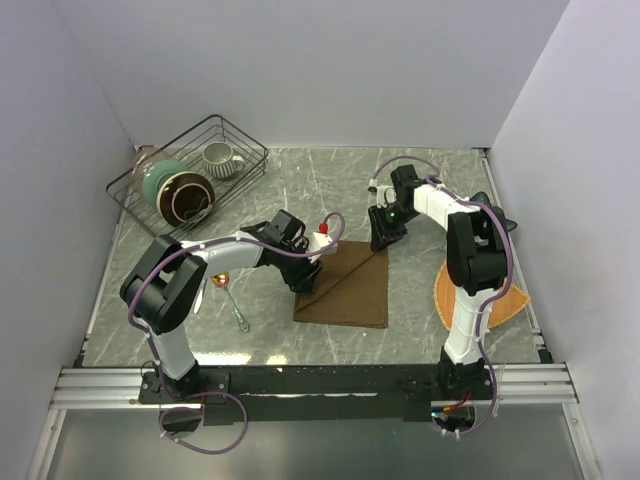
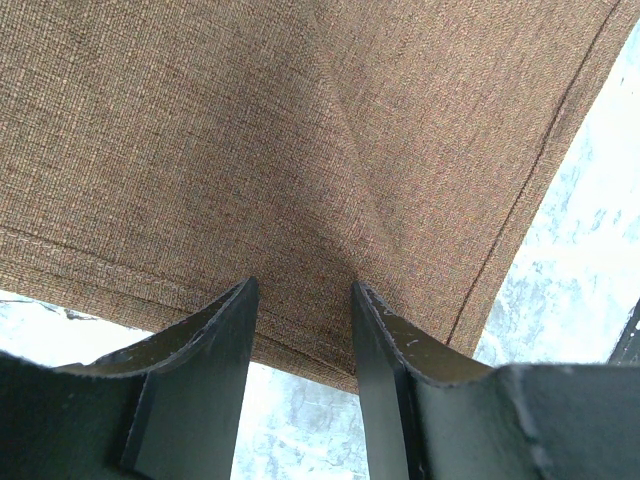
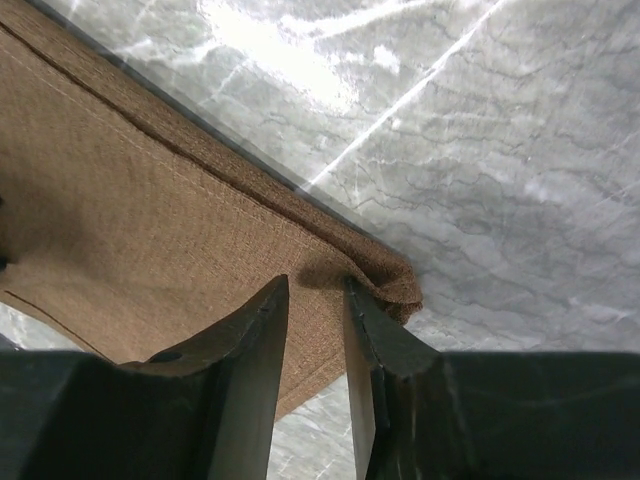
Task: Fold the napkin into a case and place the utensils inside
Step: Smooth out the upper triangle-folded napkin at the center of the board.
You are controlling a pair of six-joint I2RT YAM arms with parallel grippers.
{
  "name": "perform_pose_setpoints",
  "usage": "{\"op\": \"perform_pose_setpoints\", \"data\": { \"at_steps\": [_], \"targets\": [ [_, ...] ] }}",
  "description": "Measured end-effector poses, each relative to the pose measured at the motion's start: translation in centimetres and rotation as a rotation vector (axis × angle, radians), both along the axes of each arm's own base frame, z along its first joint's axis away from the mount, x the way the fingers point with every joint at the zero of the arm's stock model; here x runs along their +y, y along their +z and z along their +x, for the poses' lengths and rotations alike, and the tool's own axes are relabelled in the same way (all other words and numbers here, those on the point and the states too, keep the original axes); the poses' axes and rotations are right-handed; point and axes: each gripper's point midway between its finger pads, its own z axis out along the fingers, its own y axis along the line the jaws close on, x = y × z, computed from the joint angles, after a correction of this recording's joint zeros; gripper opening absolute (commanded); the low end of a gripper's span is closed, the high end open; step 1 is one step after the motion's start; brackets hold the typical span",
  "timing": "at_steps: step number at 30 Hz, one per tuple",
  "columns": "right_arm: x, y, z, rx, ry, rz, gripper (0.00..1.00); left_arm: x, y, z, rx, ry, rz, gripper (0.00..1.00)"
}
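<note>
The dark-brown napkin [image 1: 350, 295] lies in the middle of the table with a diagonal fold running from its far right corner toward its near left. My left gripper [image 1: 305, 277] stands at the cloth's left edge. In the left wrist view its jaws [image 2: 300, 285] are apart, tips resting on the napkin [image 2: 300, 130]. My right gripper [image 1: 381, 240] is at the far right corner. Its jaws [image 3: 316, 283] are narrow but apart, and the napkin [image 3: 120, 230] corner bunches against one finger [image 3: 385, 335]. The utensils lie left of the cloth: a gold-bowled spoon [image 1: 222, 278] and a fork [image 1: 238, 310].
A black wire basket [image 1: 250, 150] at the back left holds a mug [image 1: 218, 158], a teal bowl [image 1: 160, 180] and a dark bowl [image 1: 187, 198]. An orange-tan woven mat [image 1: 512, 302] lies at the right beside the right arm's base. Walls close in the table.
</note>
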Motion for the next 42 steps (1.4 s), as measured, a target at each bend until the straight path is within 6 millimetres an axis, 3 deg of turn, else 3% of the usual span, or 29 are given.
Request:
{"op": "perform_pose_setpoints", "data": {
  "at_steps": [10,18,22,29,42],
  "targets": [
    [1.0,0.9,-0.2,-0.001,0.033,0.072,0.54,0.0,0.0,0.0,0.0,-0.001,0.0,0.49],
    [2.0,3.1,2.0,-0.075,0.053,0.117,0.61,0.0,0.0,0.0,-0.005,-0.007,0.001,0.49],
    [2.2,3.2,2.6,-0.086,0.061,0.125,0.6,0.0,0.0,0.0,-0.006,-0.009,0.001,0.49],
    [2.3,1.6,2.5,-0.05,0.076,0.122,0.56,0.0,0.0,0.0,-0.007,-0.01,0.001,0.49],
    [1.8,0.2,1.5,-0.03,0.099,0.09,0.28,0.0,0.0,0.0,-0.007,-0.01,0.001,0.49]
  ]
}}
